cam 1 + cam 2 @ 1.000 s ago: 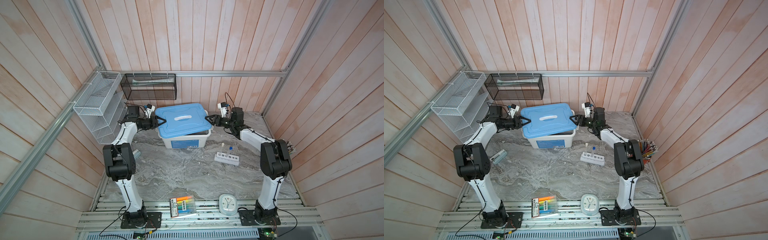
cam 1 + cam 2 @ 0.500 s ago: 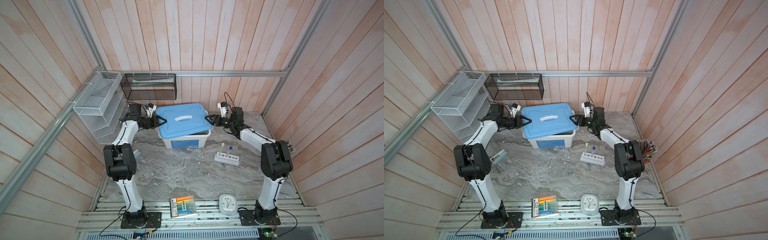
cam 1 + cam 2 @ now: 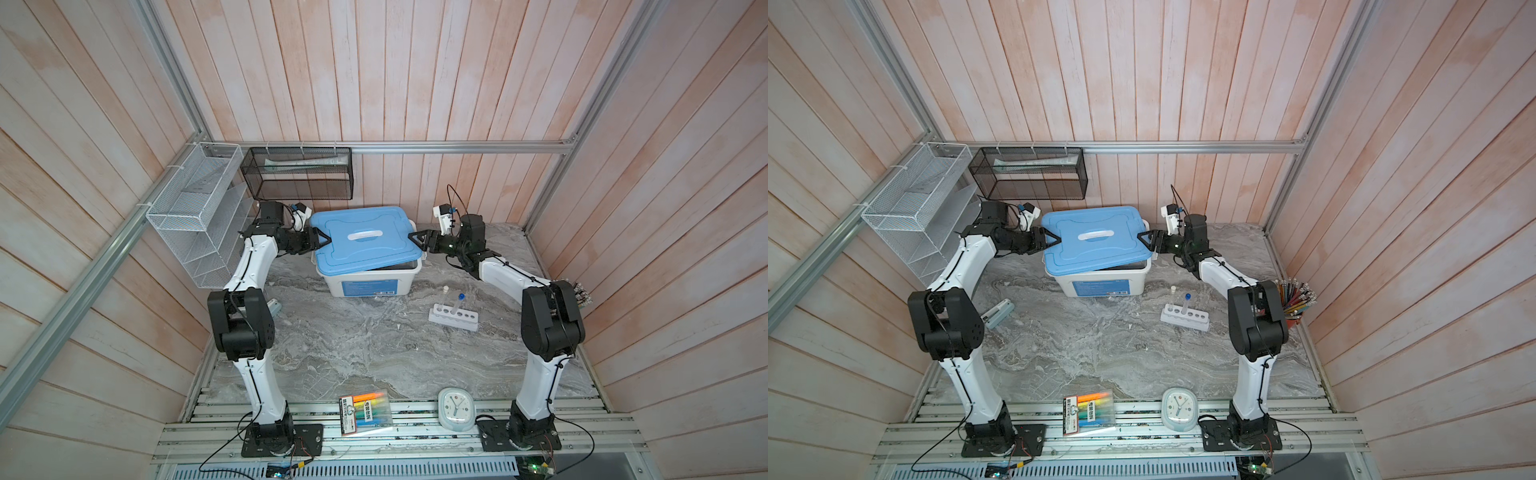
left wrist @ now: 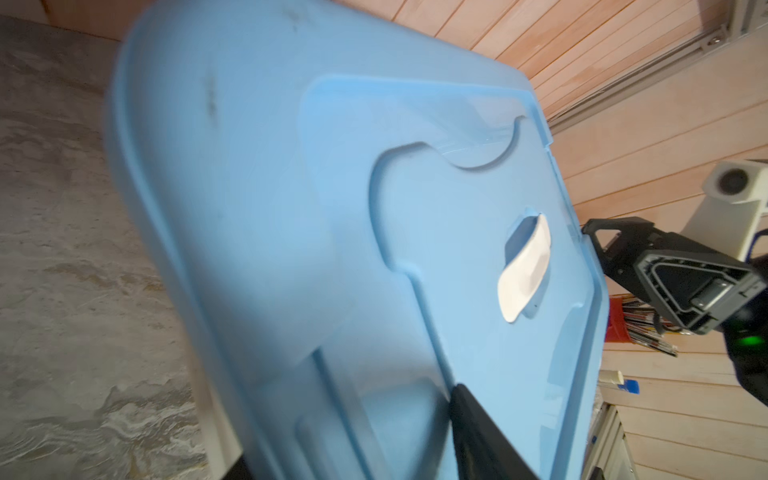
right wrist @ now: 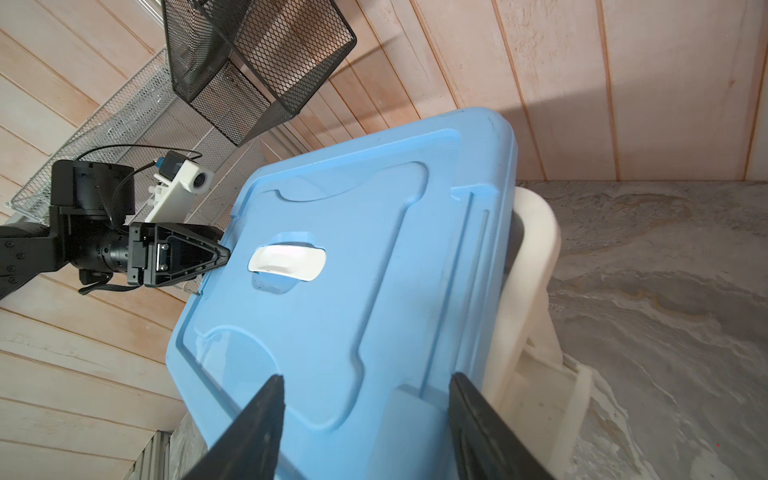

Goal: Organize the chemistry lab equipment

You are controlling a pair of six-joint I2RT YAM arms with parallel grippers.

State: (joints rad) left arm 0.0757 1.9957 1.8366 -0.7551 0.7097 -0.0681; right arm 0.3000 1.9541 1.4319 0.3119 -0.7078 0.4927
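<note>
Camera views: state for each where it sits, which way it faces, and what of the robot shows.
Top views: high above the arm bases, looking down at the table; left arm and right arm show whole.
Left wrist: on the left arm, looking along the blue lid toward the right tool; one own finger shows.
Right wrist: on the right arm, facing across the lid to the left tool; both own fingers show.
Shared: both wrist views show the lid's white handle.

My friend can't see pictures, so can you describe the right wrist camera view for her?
A big blue lid with a white handle sits askew over a white bin, with the right gripper astride its near edge. The left gripper reaches the far edge.
</note>
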